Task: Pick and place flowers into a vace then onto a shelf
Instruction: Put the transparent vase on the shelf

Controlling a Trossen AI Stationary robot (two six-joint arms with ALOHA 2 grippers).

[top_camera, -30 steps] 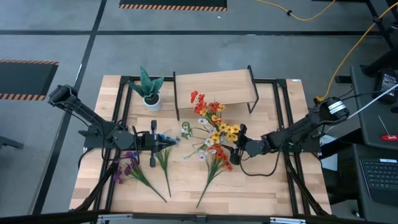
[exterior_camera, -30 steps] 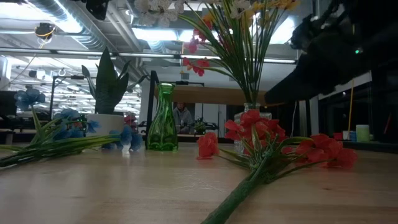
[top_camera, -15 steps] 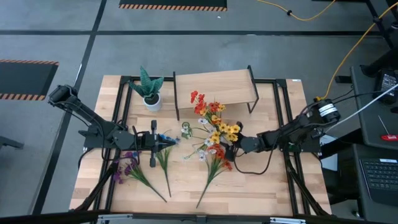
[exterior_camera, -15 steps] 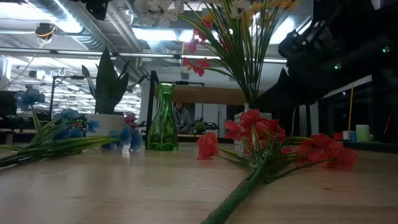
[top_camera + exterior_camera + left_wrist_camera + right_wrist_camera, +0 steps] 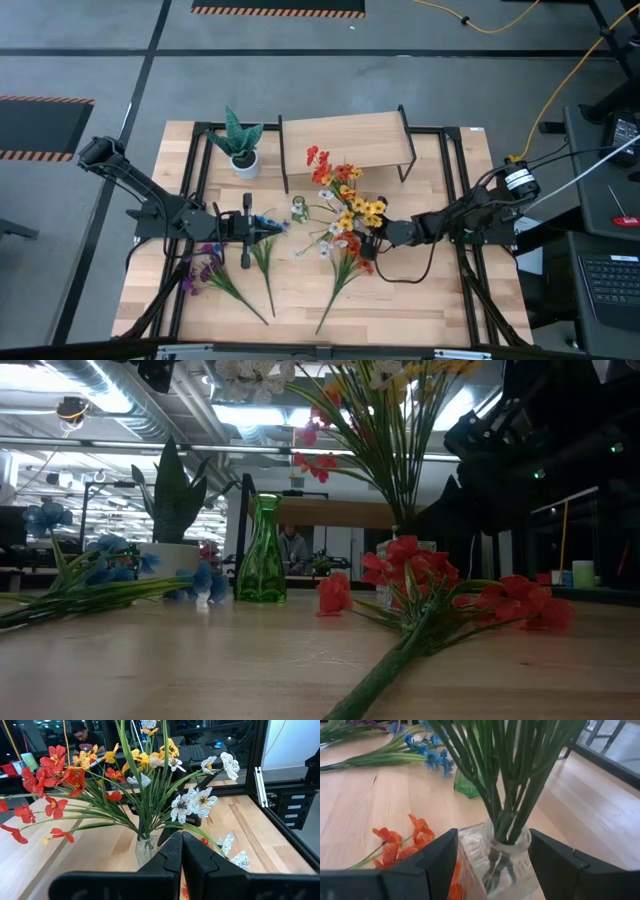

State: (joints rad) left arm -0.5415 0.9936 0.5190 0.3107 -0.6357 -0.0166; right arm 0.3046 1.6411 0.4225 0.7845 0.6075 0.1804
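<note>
Nearest the front edge of the worktop (image 5: 400, 300), at about six o'clock, an orange-red sprig (image 5: 345, 265) was left lying flat, with a purple sprig (image 5: 205, 265) and a blue sprig (image 5: 262, 232) further toward eight o'clock; these appeared to be stock not yet put in a vase. The left claw (image 5: 268, 228) was held fully closed and empty just beside the blue blossoms, seemingly parked clear of the work.

At the centre, a clear glass vase (image 5: 502, 855) was stood upright, already filled with a bouquet (image 5: 345, 200) of red, yellow and white blossoms. The right claw (image 5: 375, 238) had been brought in from three o'clock with its fingers (image 5: 432, 857) spread wide, one on each side of the vase; contact could not be confirmed. This straddling was judged to be preparation for gripping the vase high, near its rim, so it could be lifted.

A green vase (image 5: 262, 550) stood empty just beyond. Farthest, at twelve o'clock, the shelf (image 5: 345, 140) was seen bare, with a potted plant (image 5: 240, 145) at eleven.
</note>
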